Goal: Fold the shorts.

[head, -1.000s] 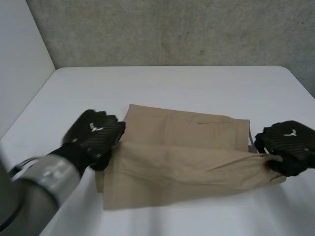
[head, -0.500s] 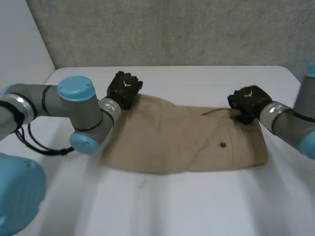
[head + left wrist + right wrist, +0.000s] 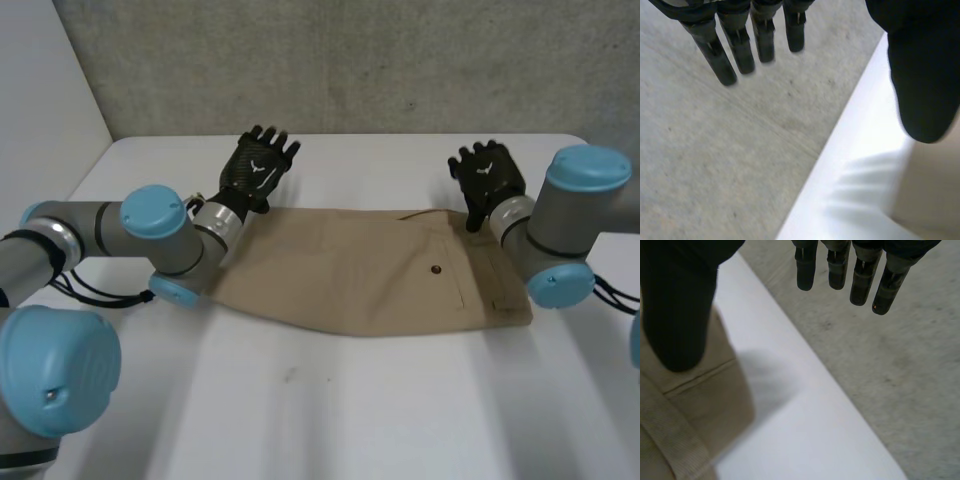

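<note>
Both hands are lifting clear of the shorts (image 3: 370,272) since half a second ago. Left hand (image 3: 258,168) is hovering just beyond their far left corner and right hand (image 3: 485,175) beyond the far right corner, each with fingers straight and spread, holding nothing. Shorts are lying flat on the table (image 3: 400,420), doubled lengthwise. First fold is looking finished; the next is probably calling for regrasping one end and carrying it across.
</note>
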